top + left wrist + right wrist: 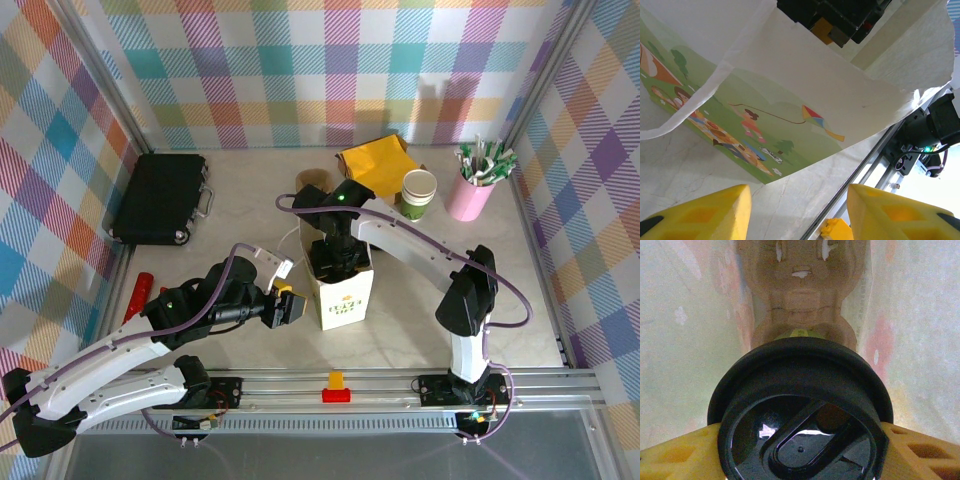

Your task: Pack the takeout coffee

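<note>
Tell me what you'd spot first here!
The takeout coffee, shiny black lid up, is pinched in the right tool, down inside the white paper bag in the middle of the table. The bag's side shows a colourful kite, just ahead of the open left tool.

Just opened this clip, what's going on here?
The right arm reaches down into the white paper bag, its jaws closed on the black-lidded takeout coffee. The cup is inside the bag but not yet let go. The left arm sits just left of the bag, jaws open and holding nothing. A lidless cup stands on the table behind.
</note>
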Robot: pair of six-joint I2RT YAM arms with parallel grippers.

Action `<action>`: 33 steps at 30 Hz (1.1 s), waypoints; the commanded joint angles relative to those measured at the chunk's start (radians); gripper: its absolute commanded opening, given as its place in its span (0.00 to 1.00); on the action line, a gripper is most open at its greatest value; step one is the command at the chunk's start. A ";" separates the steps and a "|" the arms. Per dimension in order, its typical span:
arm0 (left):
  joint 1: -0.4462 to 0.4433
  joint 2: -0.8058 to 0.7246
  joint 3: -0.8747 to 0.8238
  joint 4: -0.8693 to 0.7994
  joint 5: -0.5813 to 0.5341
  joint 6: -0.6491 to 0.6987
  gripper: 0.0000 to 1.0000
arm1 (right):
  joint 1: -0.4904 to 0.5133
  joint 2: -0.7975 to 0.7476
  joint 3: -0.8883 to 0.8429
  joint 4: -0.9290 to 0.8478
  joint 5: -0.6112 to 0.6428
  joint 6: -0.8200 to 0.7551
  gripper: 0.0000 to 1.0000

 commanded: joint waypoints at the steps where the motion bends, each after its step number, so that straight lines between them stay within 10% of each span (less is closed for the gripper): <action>1: -0.007 -0.001 0.013 -0.009 -0.009 -0.002 0.53 | -0.006 -0.032 -0.012 -0.010 0.004 -0.018 0.56; 33: -0.007 0.020 0.012 0.006 -0.003 -0.013 0.53 | -0.007 -0.050 -0.053 0.016 0.021 -0.013 0.56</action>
